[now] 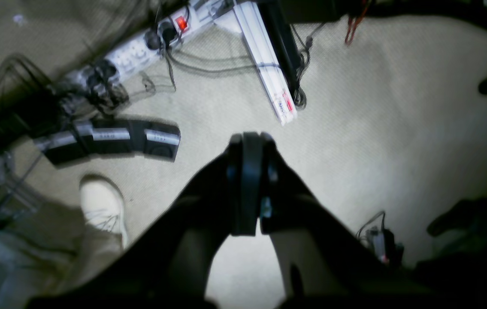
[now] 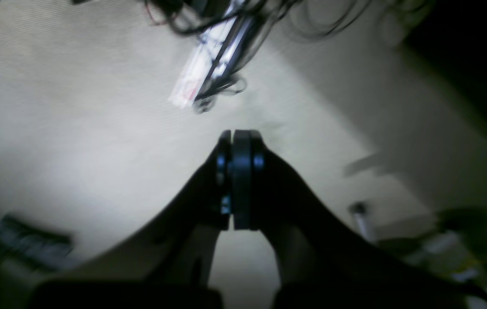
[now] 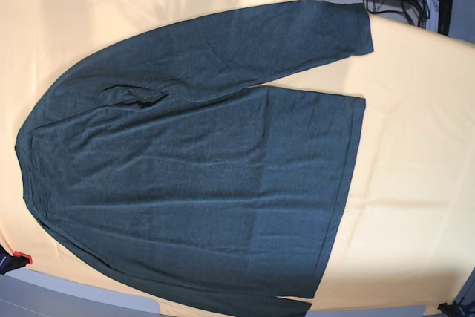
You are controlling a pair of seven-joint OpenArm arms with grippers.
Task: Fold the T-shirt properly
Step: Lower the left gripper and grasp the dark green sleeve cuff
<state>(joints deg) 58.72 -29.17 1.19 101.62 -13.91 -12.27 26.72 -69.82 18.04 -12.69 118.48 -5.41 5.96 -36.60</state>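
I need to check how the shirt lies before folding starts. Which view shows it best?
The base view: the shirt lies spread flat on the yellow cloth, one sleeve stretched along the top. Both wrist views show floor and cables, no shirt.

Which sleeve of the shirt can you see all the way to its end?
The upper sleeve of the T-shirt in the base view: it reaches right to a hemmed cuff. The lower sleeve is cut off by the picture's bottom edge.
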